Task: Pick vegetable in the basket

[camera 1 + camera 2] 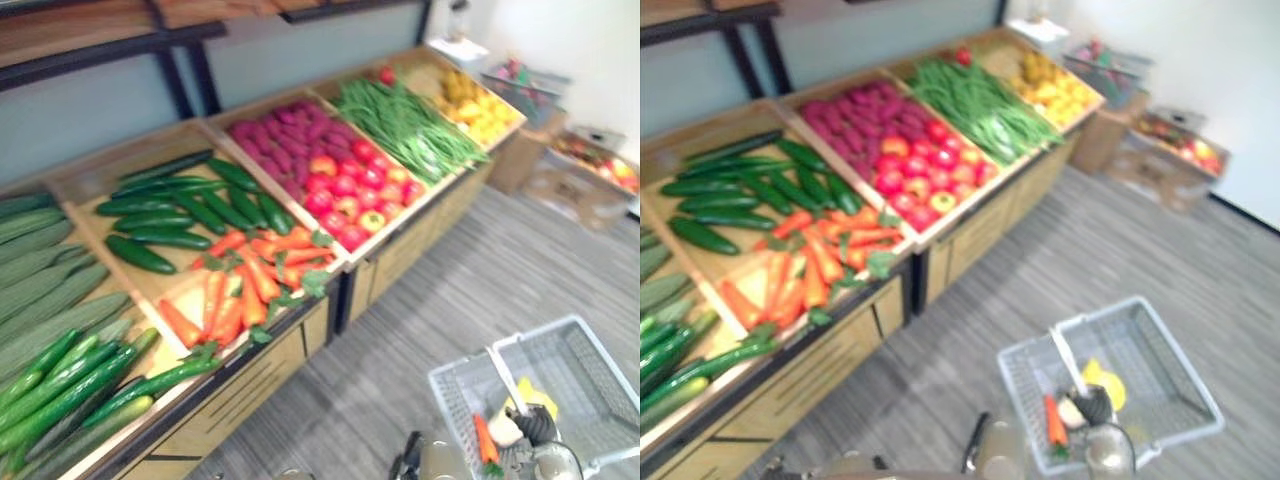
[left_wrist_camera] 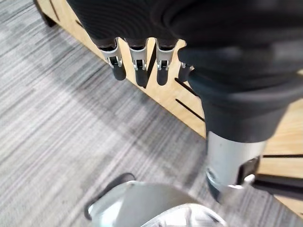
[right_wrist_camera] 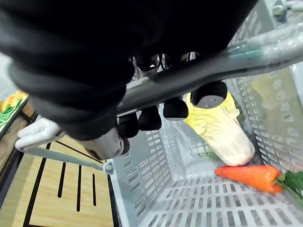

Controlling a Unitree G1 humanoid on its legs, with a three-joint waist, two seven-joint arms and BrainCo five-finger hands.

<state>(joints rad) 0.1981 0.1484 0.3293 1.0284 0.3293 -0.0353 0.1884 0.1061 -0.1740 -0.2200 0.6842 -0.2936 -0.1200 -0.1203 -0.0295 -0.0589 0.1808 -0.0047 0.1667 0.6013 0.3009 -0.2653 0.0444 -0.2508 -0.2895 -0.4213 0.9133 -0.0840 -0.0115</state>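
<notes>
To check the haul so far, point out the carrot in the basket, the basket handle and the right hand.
carrot (image 3: 250, 174): right wrist view, middle of its orange body.
basket handle (image 3: 265, 46): right wrist view, bare silver bar.
right hand (image 3: 175, 108): right wrist view, dark fingertip curled round the handle.

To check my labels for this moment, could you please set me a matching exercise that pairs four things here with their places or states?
Things:
1. right hand
2. left hand
3. green beans
4. pale cabbage

Places or states:
A. open, holding nothing, beside the wooden stand
B. lying in the basket beside a carrot
C. curled round the basket's handle
D. in a bin of the stand, next to the red fruit

Pairs: 1-C; 2-A; 3-D; 4-B
</notes>
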